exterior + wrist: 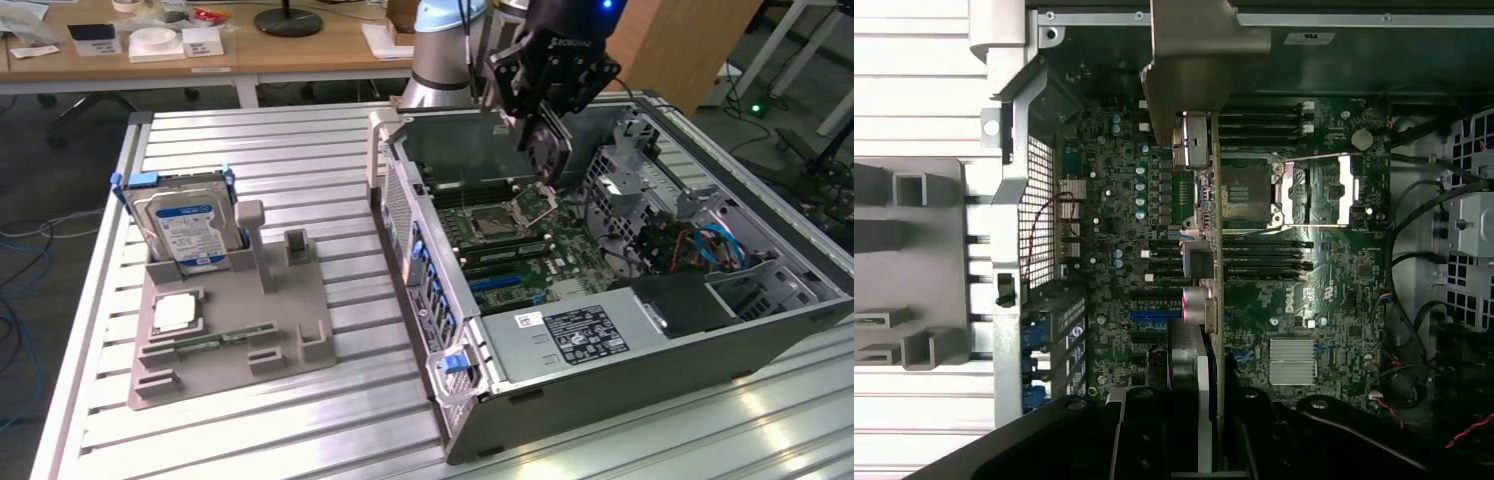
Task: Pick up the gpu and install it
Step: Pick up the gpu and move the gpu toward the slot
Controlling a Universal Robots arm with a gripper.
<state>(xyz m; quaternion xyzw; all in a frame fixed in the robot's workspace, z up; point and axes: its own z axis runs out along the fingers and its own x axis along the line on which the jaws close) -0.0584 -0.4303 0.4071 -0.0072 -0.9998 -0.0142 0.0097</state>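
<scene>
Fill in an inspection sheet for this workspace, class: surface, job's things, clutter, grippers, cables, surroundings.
Surface: ribbed metal table.
Job's things: gpu held edge-down above the motherboard in the open computer case; not yet seated.
Clutter: grey holder carrying hard drive, processor, memory stick.
Grippers: gripper shut on the gpu.
Cables: blue cables inside the case.
Surroundings: wooden desk behind the table.

the gpu (pixel 551 155) hangs above the motherboard (pixel 534 255) inside the case (pixel 627 375).
</scene>
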